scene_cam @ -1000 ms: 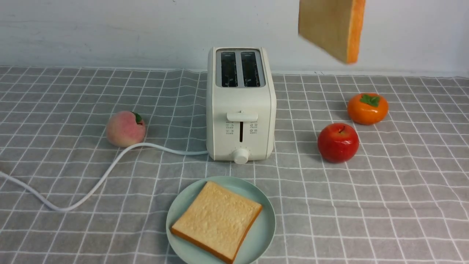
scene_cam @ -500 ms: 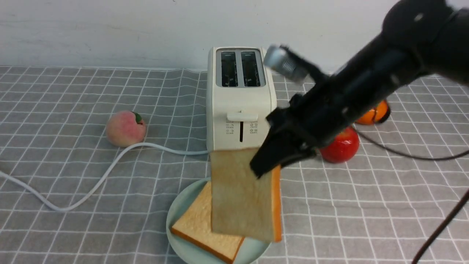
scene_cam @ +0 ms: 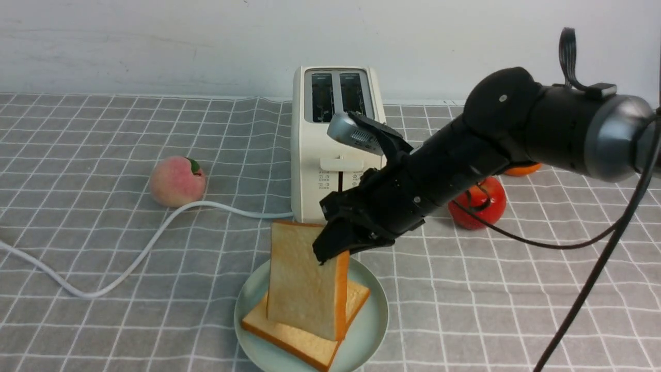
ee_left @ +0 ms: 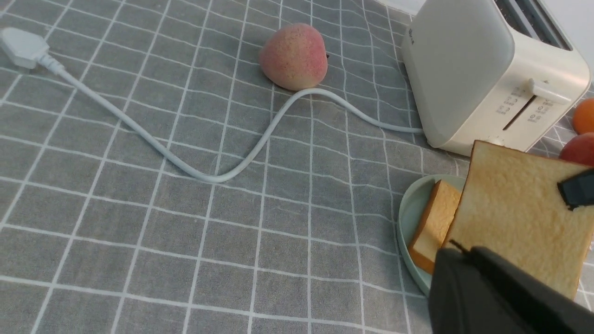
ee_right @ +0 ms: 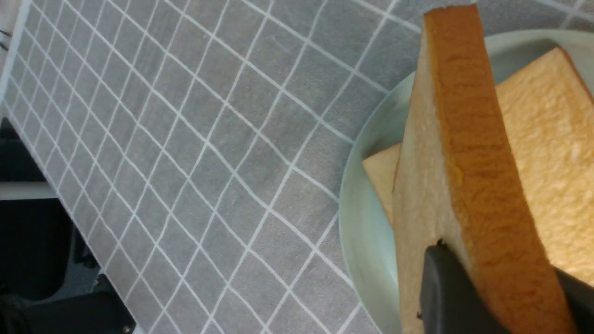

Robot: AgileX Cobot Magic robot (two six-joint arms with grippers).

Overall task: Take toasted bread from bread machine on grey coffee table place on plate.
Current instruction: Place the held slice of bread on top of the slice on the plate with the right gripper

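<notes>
One slice of toasted bread (scene_cam: pixel 302 289) stands nearly upright over the plate (scene_cam: pixel 369 330), its lower edge just above a second slice (scene_cam: pixel 289 343) that lies flat there. My right gripper (scene_cam: pixel 330 248) grips the upright slice at its top corner, a finger on each face; the right wrist view shows the crust (ee_right: pixel 468 153) between the fingers of this gripper (ee_right: pixel 501 269). The bread machine (scene_cam: pixel 338 150) stands behind the plate on the grey coffee table (scene_cam: pixel 103 232), both slots empty. My left gripper (ee_left: pixel 464 250) is shut and empty, held high above the table.
A peach (scene_cam: pixel 177 181) lies left of the toaster, and the white cord (scene_cam: pixel 129 258) curves past it to a plug (ee_left: pixel 23 46). A red apple (scene_cam: pixel 477 206) and an orange fruit (scene_cam: pixel 521 168) sit to the right, partly behind my right arm.
The held slice has come down from high at the upper right to the plate, carried by my right arm, and now leans over the flat slice.
</notes>
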